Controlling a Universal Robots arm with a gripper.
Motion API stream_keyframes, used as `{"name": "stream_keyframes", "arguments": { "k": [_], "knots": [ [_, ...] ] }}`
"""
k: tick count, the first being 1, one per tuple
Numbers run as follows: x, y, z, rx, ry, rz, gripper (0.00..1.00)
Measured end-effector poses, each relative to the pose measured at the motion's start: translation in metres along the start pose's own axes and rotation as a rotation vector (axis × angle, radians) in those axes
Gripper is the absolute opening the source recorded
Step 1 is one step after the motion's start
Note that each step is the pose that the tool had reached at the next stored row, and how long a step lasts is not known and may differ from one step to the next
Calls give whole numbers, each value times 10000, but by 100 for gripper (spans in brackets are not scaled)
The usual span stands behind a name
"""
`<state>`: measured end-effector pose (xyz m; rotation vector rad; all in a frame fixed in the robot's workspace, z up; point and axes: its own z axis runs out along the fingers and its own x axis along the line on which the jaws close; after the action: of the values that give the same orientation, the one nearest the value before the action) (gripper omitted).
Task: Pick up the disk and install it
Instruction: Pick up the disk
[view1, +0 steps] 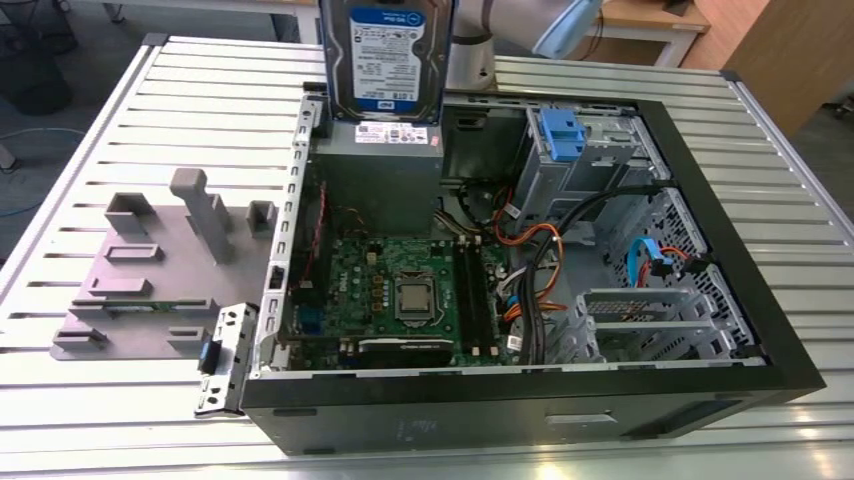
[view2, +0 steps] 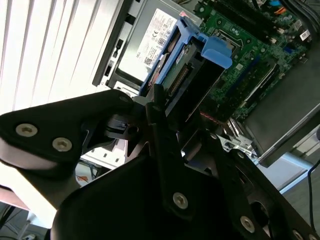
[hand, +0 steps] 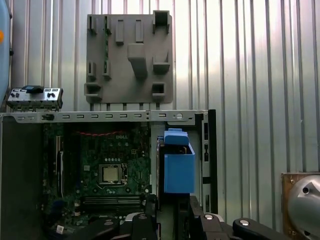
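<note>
The disk (view1: 390, 60) hung upright over the rear edge of the open computer case (view1: 467, 420), above the grey power supply (view1: 380, 175) and clear of the case walls. The hand (view2: 175, 117) appeared clamped on the end opposite its blue tab, its fingers partly hidden. Open slatted desk (view1: 107, 110) surrounded the case.

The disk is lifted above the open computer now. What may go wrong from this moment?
1. The end effector holds the disk upright over the open computer case. If the grip slips, the disk may fall onto the power supply or the motherboard.
2. Orange and black cables lie beside the drive cage. The disk's blue carrier might snag them if it passes close.
</note>
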<state>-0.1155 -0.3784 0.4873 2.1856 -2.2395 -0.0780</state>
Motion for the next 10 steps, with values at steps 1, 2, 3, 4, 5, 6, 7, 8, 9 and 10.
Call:
{"name": "stream_keyframes", "arguments": {
  "k": [1, 2, 3, 4, 5, 6, 7, 8, 9, 10],
  "knots": [
    [-1, -26, -1, -1, 1, 0, 35],
    [-1, -48, -2, -1, 1, 0, 35],
    [-2, -72, -2, -1, 1, 0, 35],
    [-3, -98, -3, -1, 1, 1, 35],
    [-3, -122, -3, 0, 1, 1, 35],
    [-4, -145, -4, 0, 1, 0, 35],
    [-4, -168, -4, -1, 1, 0, 35],
    [-5, -187, -5, -1, 1, 0, 35],
    [-5, -202, -5, -1, 1, 0, 35],
    [-5, -214, -6, -1, 2, 0, 35]
  ]
}}
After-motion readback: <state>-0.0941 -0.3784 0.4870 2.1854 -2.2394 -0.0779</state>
